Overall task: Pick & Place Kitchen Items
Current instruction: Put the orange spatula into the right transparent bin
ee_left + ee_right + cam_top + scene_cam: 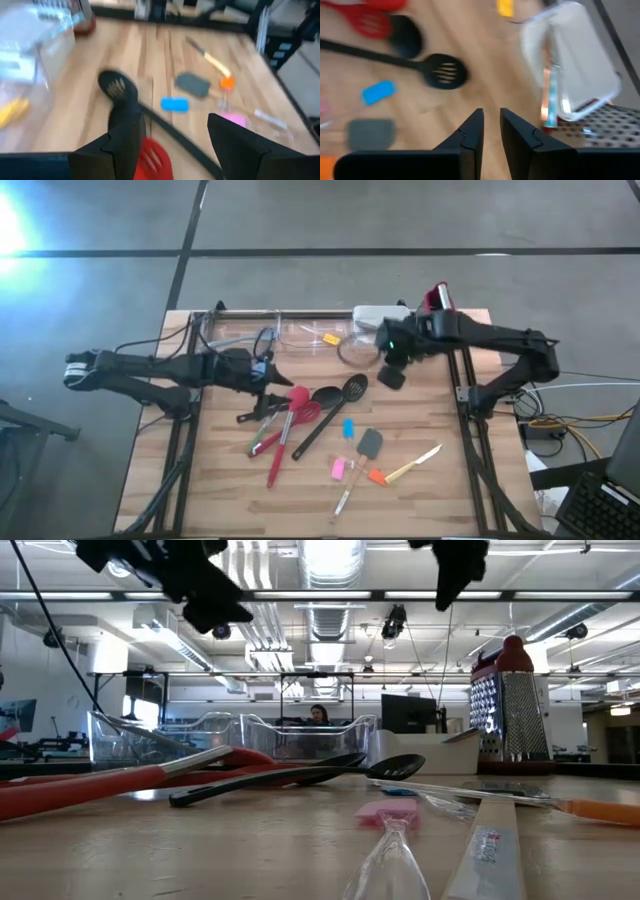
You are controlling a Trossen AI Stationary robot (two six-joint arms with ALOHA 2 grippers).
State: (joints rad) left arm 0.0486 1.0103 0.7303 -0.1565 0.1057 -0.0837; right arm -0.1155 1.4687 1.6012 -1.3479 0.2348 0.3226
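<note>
Left tool (268, 373) above counter (230, 480), dark fingers (240, 145) spread wide, nothing between them, just beside red spoon (285, 406) at top of utensil cluster. Right tool (392, 372) hangs over far counter beside clear tub (300, 333) and white tub (575, 65), fingers (470, 135) narrow, only a slit, empty. Between tools: black slotted spoon (335, 405), oval perforated head, long slim handle. Farther out on pale plank wood: blue scraper (348, 428), grey scraper (370, 443), pink scraper (338, 469), orange scraper (376, 476), knife (414, 464) with pale handle. Steel box grater (508, 705) upright at back.
</note>
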